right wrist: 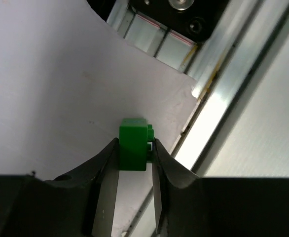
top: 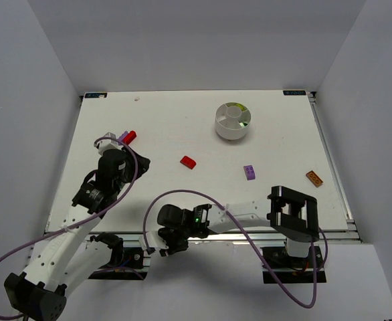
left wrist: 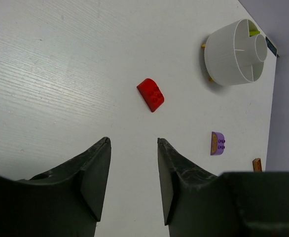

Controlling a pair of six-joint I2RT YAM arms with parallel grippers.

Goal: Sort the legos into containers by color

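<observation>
Green brick (right wrist: 133, 134) sits pinched between the right gripper's (right wrist: 134, 154) jaws. The left gripper (left wrist: 133, 144) stands partly open, holding nothing; a red brick (left wrist: 151, 94) lies just ahead of its jaws, the white dish (left wrist: 222, 61) farther ahead and to the right.

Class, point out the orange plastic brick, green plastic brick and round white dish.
orange plastic brick (top: 314, 178), top external view, studded top
green plastic brick (right wrist: 133, 143), right wrist view, front face
round white dish (left wrist: 218, 61), left wrist view, outer wall
</observation>
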